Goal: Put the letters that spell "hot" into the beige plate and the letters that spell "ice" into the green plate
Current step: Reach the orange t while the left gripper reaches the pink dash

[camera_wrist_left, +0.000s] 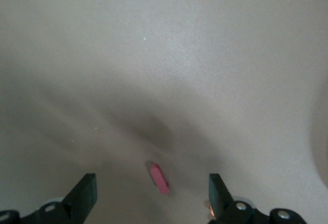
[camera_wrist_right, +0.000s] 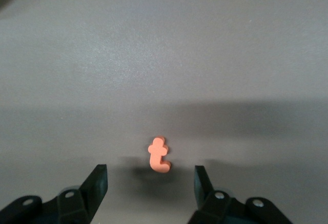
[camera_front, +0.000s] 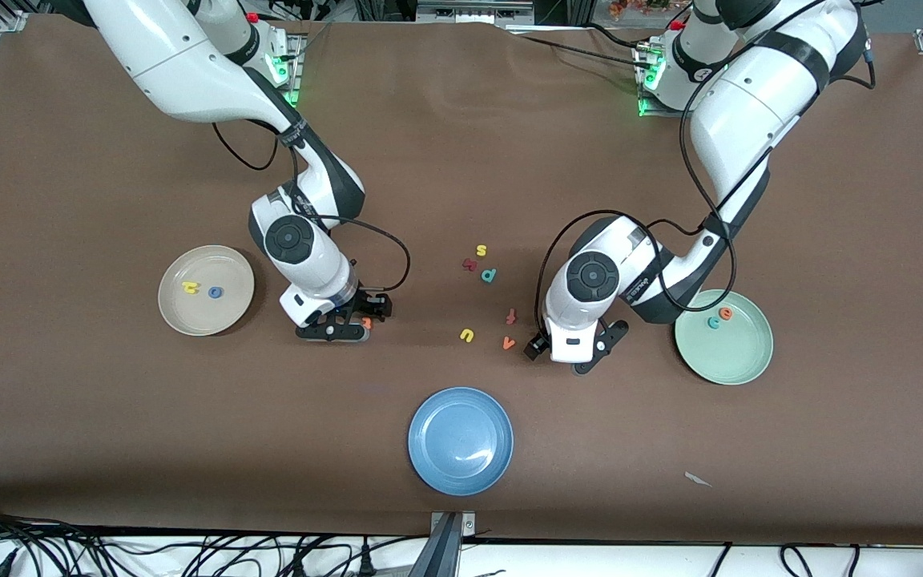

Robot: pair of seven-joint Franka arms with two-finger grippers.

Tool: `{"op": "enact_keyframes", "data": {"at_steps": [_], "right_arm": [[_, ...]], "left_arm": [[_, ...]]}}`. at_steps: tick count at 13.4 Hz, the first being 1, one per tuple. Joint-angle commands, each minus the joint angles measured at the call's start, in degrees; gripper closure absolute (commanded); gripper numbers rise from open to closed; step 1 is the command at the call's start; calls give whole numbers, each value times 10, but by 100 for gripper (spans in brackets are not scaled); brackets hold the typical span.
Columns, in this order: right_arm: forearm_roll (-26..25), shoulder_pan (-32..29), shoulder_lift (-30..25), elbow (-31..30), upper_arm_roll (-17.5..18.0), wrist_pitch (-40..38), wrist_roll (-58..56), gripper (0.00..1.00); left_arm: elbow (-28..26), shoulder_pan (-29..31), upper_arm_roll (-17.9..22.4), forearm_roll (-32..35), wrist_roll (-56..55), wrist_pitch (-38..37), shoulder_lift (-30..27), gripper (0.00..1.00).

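On the brown table, the right gripper [camera_wrist_right: 149, 183] hangs low beside the beige plate [camera_front: 237, 304], jaws parted around the orange t [camera_wrist_right: 158, 155]. The left gripper [camera_wrist_left: 152, 193] stands wide over the dark red i [camera_wrist_left: 160, 178], its long axis slanting across the gap.

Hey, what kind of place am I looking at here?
Probably a robotics lab workbench: two white robot arms bolted along a brown-covered table, loose cables at its edge, and tiny foam letters beside plastic plates.
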Motion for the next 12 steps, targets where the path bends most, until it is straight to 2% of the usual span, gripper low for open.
{"op": "enact_keyframes", "data": {"at_steps": [1,5,8,12], "right_arm": [[-13,3,11,13,0,7,14,30],[-19,3,15,13,-5,7,14,44],[-38,2,16,14,-6,8,14,45],[-37,3,28,15,-6,32,14,44]], "left_arm": [[21,-9,5,-11,1,2,20,10],[21,-30,27,-11,0,20,27,24],[21,-33,28,-11,0,20,27,36],[21,-38,30,-12,-7,20,27,50]]}}
